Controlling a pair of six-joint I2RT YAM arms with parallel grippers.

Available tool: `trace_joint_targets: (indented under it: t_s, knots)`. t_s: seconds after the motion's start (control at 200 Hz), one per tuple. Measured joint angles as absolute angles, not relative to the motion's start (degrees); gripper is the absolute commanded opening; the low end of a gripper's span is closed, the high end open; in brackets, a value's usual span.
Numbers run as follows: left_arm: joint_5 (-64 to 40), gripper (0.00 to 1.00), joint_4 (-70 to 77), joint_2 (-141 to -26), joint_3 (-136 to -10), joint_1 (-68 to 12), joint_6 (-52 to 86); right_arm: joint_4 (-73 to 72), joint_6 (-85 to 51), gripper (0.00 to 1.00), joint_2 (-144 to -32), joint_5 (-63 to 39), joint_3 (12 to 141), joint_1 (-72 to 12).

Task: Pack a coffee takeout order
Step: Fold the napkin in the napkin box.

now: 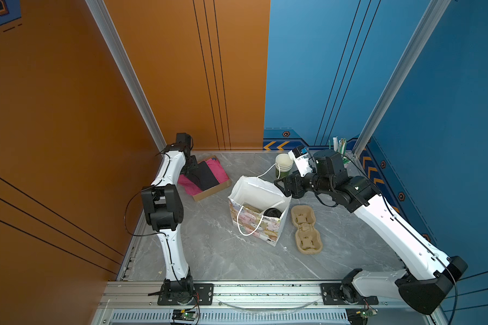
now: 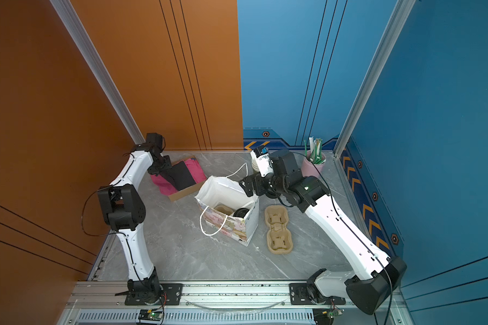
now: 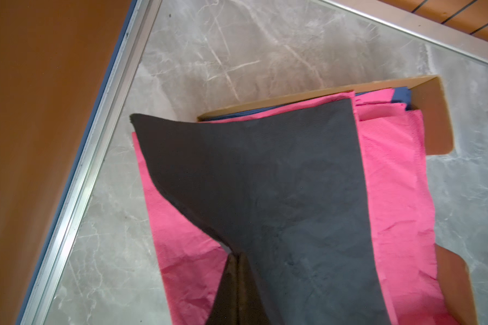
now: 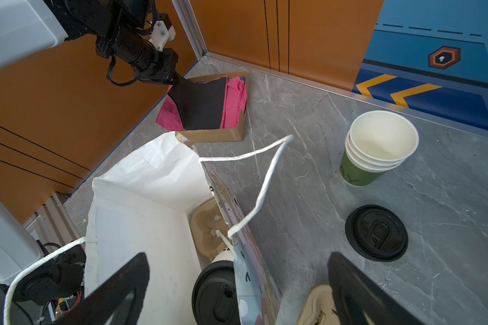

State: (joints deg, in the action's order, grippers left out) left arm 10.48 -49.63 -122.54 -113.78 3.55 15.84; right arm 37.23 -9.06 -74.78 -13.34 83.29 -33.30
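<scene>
So the cell's boxed in: orange wall [image 1: 68, 112] from about 8 to 12 o'clock, blue wall [image 1: 307, 70] from 12 round to 4, both with thin dark pinstripes. Aluminium posts [image 1: 124, 70] run up the corners at 11 and 1. The tabletop [image 1: 214, 253] is grey marble-look and evenly lit. There are orange chevrons [image 1: 276, 145] along the blue wall's base and an aluminium rail [image 1: 265, 289] at 6.

top views high overhead, wrist views close
</scene>
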Motion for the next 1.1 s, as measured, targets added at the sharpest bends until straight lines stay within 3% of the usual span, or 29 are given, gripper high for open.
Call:
trace_joint_targets:
  t_s: [0.611, 0.786, 0.871, 1.096]
  knots:
    - [6.3, 0.0, -50.5, -133.9, -125.9, -1.2, 17.6, 37.3, -9.1, 1.0, -74.1, -13.3, 81.5, -31.8]
    - [5.0, 0.06, -50.5, -134.8, -126.1, -1.6, 18.0, 37.3, -9.1, 1.0, -73.7, -13.3, 81.1, -31.5]
    - [3.9, 0.15, -50.6, -135.0, -126.5, -1.6, 18.1, 37.3, -9.1, 1.0, -73.5, -13.3, 81.0, -31.5]
    - [2.7, 0.59, -50.7, -135.0, -127.3, -1.5, 18.6, 37.3, -9.1, 1.0, -73.1, -13.3, 80.9, -31.4]
